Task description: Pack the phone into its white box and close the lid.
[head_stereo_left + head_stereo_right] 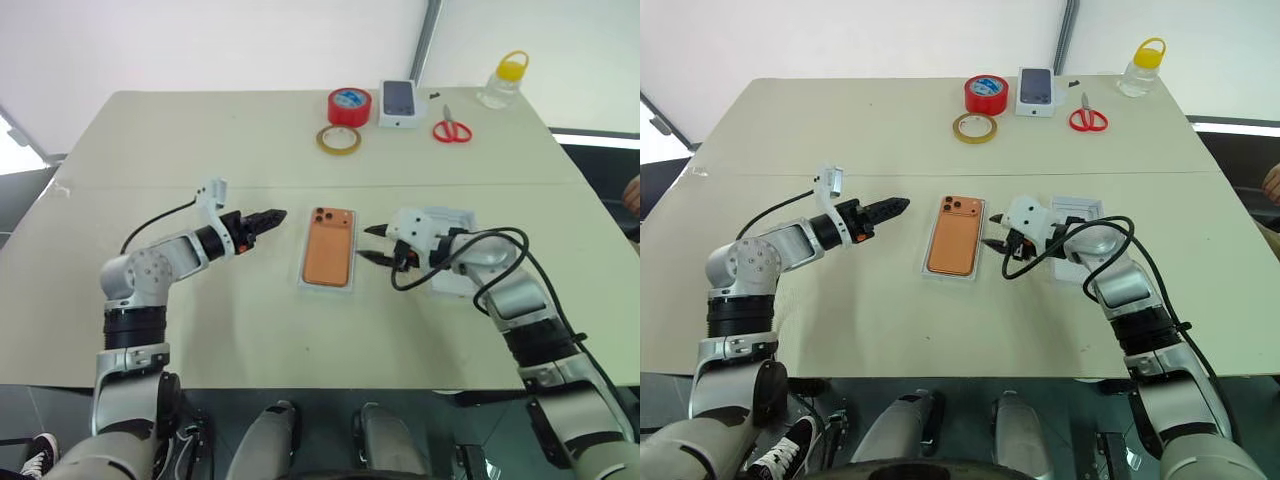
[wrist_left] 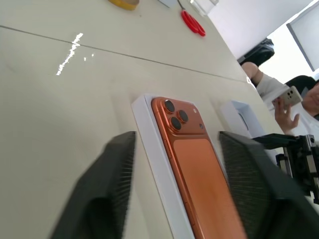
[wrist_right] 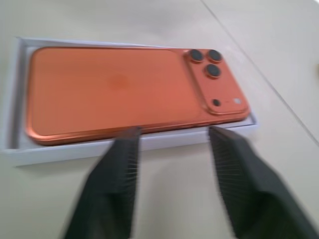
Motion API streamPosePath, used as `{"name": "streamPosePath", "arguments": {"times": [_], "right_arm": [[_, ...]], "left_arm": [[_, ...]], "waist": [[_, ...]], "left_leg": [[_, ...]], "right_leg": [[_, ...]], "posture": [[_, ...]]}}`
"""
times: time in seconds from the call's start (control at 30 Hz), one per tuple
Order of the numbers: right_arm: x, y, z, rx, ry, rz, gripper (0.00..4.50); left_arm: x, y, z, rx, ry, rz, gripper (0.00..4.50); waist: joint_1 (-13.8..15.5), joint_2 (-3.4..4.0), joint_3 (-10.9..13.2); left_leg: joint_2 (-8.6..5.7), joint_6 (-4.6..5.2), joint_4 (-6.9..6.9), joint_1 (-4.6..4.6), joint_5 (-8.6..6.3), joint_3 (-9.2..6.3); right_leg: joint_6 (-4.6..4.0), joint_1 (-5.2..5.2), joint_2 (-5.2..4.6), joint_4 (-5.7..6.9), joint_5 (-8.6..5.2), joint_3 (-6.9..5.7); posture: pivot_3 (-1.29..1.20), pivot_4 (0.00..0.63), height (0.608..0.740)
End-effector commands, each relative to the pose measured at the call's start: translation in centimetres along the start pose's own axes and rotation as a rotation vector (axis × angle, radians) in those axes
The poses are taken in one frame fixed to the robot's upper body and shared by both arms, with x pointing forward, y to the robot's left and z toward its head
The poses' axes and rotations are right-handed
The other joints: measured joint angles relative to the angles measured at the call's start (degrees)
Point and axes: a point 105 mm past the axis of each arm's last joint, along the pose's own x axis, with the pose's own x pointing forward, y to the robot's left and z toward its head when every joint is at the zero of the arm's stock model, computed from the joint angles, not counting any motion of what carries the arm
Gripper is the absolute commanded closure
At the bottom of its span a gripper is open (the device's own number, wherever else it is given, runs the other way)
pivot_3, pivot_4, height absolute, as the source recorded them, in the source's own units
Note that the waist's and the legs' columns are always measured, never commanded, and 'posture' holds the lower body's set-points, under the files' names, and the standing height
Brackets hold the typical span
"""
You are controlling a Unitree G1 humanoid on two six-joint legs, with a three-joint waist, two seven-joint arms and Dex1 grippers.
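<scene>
Mid-table, the phone lies face down in the white box; left gripper and right gripper flank it, parted, empty. The lid waits under the right arm; a forearm sweep could knock it away.

phone in white box, mid surface; lid to its right; claws flank box: left claw, right claw

Both eye views look forward and down over the desk from head height. Each wrist camera sits low and close, facing the phone in the white box from opposite sides.
</scene>
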Motion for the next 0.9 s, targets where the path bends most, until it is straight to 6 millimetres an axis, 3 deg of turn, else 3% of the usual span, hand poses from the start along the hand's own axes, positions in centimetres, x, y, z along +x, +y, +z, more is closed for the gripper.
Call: {"name": "streamPosePath", "arguments": {"times": [0.03, 0.07, 0.27, 0.4, 0.47, 0.6, 0.9], "right_arm": [[0.2, -1.8, -0.1, -0.096, 0.03, -0.101, 4.38], [0.5, -1.7, -0.5, -0.105, 0.047, -0.103, 4.5], [2.1, 0.0, -1.4, -0.146, 0.089, -0.073, 4.5], [2.9, 1.2, -1.0, -0.155, 0.067, -0.041, 4.5], [2.8, 1.6, -1.0, -0.14, 0.064, -0.021, 4.5], [1.8, 3.2, -0.9, -0.115, 0.036, 0.067, 4.5], [-1.5, 2.8, -2.5, -0.123, 0.107, 0.047, 4.5]], "left_arm": [[0.8, 1.5, 0.4, 0.191, -0.035, 0.112, 4.04], [1.2, 1.4, 0.3, 0.207, -0.045, 0.109, 4.48], [3.3, 0.9, -1.9, 0.333, 0.024, 0.112, 4.48], [4.9, -1.4, -5.0, 0.286, 0.135, -0.002, 4.48], [5.3, -2.5, -6.2, 0.352, 0.177, -0.056, 4.48], [4.9, -5.6, -6.6, 0.297, 0.164, -0.208, 4.48], [4.9, -7.9, -8.0, 0.262, 0.208, -0.283, 4.48]], "waist": [[0.06, 0.0, 0.0], [0.04, 0.0, 0.0], [-0.23, 0.0, 0.0], [-0.27, 0.01, 0.0], [-0.24, 0.01, -0.01], [-0.05, 0.03, -0.02], [0.04, 0.03, -0.02]], "left_leg": [[0.0, 0.0, 0.01, 0.0, 0.0, 0.0], [0.0, 0.0, 0.0, 0.0, 0.0, 0.0], [0.01, 0.01, -0.03, -0.01, 0.01, 0.01], [0.02, 0.01, -0.01, 0.0, 0.01, 0.01], [0.01, 0.01, 0.02, -0.01, 0.01, 0.01], [0.01, 0.02, 0.02, 0.01, 0.0, 0.0], [0.0, 0.08, 0.11, 0.01, -0.03, -0.01]], "right_leg": [[0.0, 0.01, 0.0, 0.0, 0.0, -0.01], [0.0, 0.0, 0.01, 0.01, 0.0, -0.01], [0.0, -0.04, 0.02, 0.02, 0.0, 0.0], [0.0, -0.04, 0.04, 0.06, 0.0, 0.01], [0.0, -0.02, 0.04, 0.07, 0.0, 0.0], [0.01, 0.02, 0.03, 0.04, 0.0, 0.0], [0.03, 0.12, 0.02, 0.01, -0.01, -0.03]], "posture": [[0.0, 0.15, 0.74], [0.0, 0.15, 0.74], [0.0, 0.15, 0.74], [0.0, 0.15, 0.74], [0.0, 0.15, 0.74], [0.0, 0.15, 0.74], [0.0, 0.15, 0.74]]}}
